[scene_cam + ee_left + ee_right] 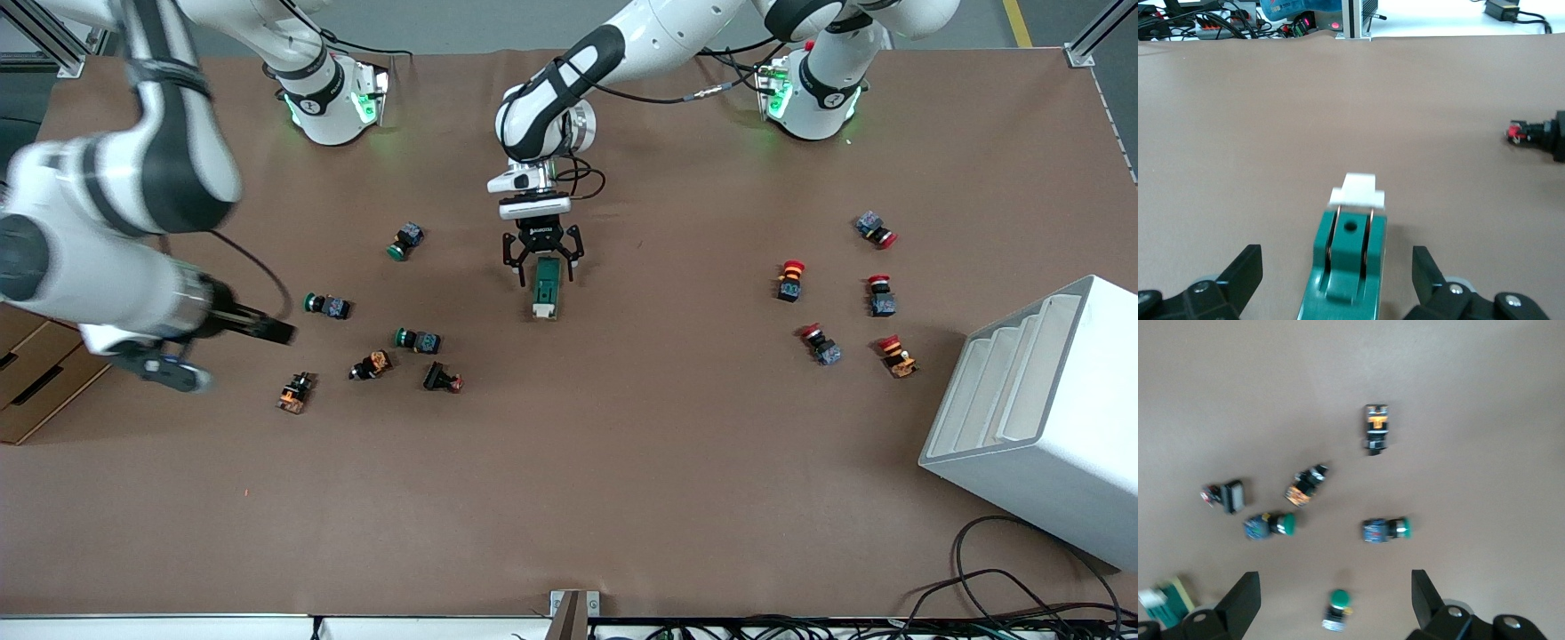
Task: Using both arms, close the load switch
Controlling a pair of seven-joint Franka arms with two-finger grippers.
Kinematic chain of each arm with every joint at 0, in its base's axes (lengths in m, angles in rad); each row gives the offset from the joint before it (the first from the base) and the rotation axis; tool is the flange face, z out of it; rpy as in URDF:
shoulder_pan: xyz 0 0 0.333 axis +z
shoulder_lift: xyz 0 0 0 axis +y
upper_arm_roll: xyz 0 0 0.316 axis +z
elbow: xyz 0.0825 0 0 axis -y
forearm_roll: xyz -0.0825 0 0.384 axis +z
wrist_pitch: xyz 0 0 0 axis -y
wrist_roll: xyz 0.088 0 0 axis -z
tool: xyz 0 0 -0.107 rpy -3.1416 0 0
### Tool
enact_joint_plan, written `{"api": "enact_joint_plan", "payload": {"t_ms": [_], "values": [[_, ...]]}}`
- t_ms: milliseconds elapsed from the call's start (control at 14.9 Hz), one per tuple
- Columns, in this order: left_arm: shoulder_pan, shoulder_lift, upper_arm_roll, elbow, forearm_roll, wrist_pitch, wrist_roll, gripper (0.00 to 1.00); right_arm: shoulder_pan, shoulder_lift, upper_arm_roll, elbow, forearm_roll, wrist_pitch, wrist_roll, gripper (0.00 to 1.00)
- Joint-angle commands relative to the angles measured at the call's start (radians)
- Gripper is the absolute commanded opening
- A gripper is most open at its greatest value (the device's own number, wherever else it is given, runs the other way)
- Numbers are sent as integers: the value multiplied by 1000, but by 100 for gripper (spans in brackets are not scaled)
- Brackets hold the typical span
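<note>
Front view: load switch (545, 291) lies mid-table, long axis running toward the camera, white handle end nearest it. Left gripper (542, 264) straddles its farther end, fingers apart.

Left wrist view: switch sits centred between the spread fingers (1238, 277), unclamped.

Right wrist view: right gripper (1335, 603), fingers apart, over green push buttons (1337, 609) (switch well aside).
</note>
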Motion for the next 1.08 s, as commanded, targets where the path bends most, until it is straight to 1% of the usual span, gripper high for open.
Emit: {"api": "enact_joint_plan", "payload": {"t_ms": [0,134,202,269,403,605,739,1008], "values": [[21,-12,-6,29,-44,13,53,99,-92,-55,18,19,-42,-90,-245,100],[24,-12,-6,64,-98,13,111,99,-116,-61,19,77,-97,-165,-304,100],[30,-12,-4,90,-137,13,148,99,-138,-60,19,108,-101,-208,-315,100],[38,-12,-4,116,-173,13,186,99,-161,-60,21,119,-90,-224,-334,100],[53,-12,-4,177,-249,13,263,99,-164,-60,21,143,-102,-237,-380,100],[104,-23,-6,249,-339,13,379,99,-185,-47,19,252,-104,-329,-399,100],[156,-53,-9,277,-415,13,500,99,-195,-47,24,265,-96,-331,-398,100],[274,-113,-10,335,-588,15,773,99,-163,-49,35,274,-88,-330,-384,100]]}}
